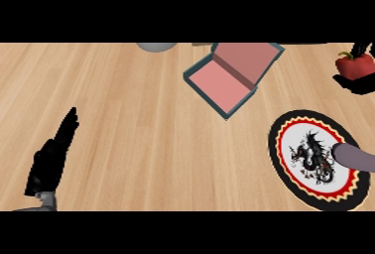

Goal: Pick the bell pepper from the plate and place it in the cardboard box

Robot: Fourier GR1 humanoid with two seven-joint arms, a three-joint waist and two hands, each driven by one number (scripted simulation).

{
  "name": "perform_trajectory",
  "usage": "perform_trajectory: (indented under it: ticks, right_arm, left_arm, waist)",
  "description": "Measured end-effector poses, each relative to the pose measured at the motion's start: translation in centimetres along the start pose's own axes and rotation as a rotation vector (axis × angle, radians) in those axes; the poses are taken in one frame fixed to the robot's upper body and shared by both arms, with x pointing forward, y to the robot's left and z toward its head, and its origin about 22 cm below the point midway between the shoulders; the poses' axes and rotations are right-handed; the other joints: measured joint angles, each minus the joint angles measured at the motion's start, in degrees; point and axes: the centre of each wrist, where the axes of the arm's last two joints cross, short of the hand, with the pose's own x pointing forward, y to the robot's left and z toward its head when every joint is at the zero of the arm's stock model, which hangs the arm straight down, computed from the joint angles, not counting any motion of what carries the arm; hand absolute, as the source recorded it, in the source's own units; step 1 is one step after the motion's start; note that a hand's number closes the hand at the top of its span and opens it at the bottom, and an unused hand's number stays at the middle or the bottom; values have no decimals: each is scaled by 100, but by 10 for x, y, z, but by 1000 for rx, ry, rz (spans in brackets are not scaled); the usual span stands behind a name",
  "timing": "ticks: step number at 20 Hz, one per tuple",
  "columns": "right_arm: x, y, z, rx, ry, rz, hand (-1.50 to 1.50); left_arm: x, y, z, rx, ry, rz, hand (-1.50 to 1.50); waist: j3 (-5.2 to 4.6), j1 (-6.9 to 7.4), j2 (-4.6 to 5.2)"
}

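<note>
- Spreading across the whole view, the wooden worktop [124,124] runs its pale grain roughly up and down and carries everything else.
- The plate [316,158], round with a black rim, a red and yellow toothed ring and a dark dragon drawn on its white middle, lies on the worktop below and to the right of the cardboard box; a rounded grey-purple object covers part of its right side.
- The cardboard box [233,78] stands open with a teal outside and a pink inside, turned cornerwise so that its long axis runs diagonally, one corner pointing down toward the plate.
- The left robot hand [53,156], black, rests far to the left of the box with its fingers straight and together, pointing up and slightly right, holding nothing.
- The bell pepper [354,65] is red and glossy with a small green stem on top; it is upright, to the right of the box and above the plate, clear of both.
- The right robot hand [360,49] shows only as black fingers around the pepper, holding it.
- A grey rounded object [155,46] peeks in left of the box's top edge.
</note>
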Motion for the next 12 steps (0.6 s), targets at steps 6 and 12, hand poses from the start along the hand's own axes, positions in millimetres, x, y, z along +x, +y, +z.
perform_trajectory:
  ticks: [6, 12]
  right_arm:
    - [50, -9, -22, -12, -117, -114, 150]
    - [99, -5, -49, -9, -131, -148, 150]
  left_arm:
    - [4, -5, 0, 1, -2, 1, 0]
    - [3, -4, -3, -4, -2, 5, 0]
  waist:
    - [-1, 5, 6]
    - [0, 43, 25]
